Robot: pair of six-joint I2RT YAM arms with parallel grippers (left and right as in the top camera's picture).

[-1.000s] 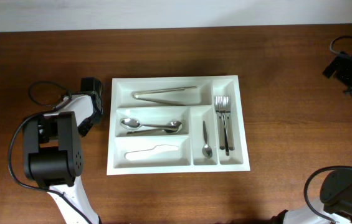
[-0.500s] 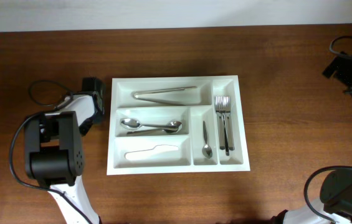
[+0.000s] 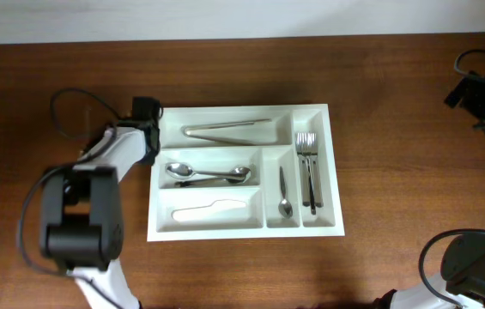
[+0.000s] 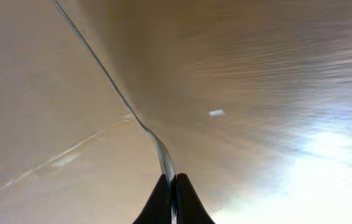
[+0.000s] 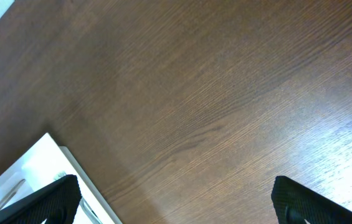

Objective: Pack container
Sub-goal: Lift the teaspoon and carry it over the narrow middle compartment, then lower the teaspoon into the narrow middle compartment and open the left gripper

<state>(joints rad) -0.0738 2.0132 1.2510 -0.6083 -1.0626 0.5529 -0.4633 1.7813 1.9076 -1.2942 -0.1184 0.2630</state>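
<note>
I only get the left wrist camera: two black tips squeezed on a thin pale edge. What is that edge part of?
Observer: A thin metal utensil for the container, a white cutlery tray; the left gripper is pinching it.
Visitor: Is anything in the tray?
Observer: Yes, every compartment holds cutlery; the tongs lie nearest the grip.
Visitor: And the other arm?
Observer: The right gripper hangs open over the table, far right of the tray.

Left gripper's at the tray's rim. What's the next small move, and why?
Probably a short carry of a thin metal utensil over to the container. The left gripper looks shut on the utensil, all five compartments hold cutlery, and the right gripper hangs open, away from it.
</note>
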